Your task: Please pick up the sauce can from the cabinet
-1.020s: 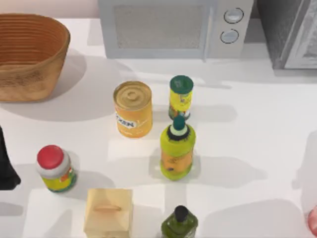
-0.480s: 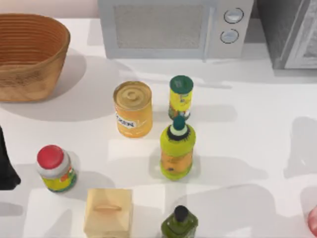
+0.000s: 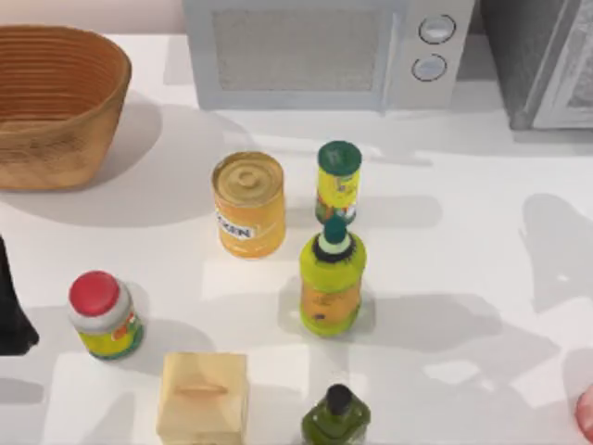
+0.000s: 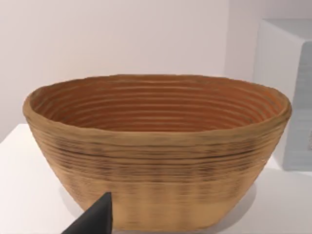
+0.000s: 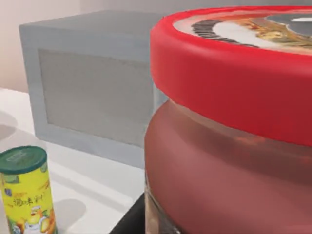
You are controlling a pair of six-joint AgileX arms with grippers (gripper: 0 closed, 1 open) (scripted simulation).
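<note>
The sauce can (image 5: 229, 146) sits very close to the right wrist camera, its red lid (image 5: 234, 83) above dark red-brown contents; in the top view a sliver of red (image 3: 586, 414) shows at the right edge of the table (image 3: 463, 250), near its front. Whether the right tool has hold of the can I cannot tell, since its fingers are hidden. The cabinet (image 3: 547, 60) stands at the back right corner, just beside the white microwave (image 3: 324, 51). The left arm (image 3: 11, 306) is parked at the table's left edge; a dark fingertip (image 4: 95, 219) of its tool shows before the woven basket (image 4: 156, 151), and how far that tool is open I cannot tell. Mid-table stand a yellow tin can (image 3: 248, 202), a green-lidded canister (image 3: 338, 181) and a yellow-green bottle (image 3: 331, 278)
</note>
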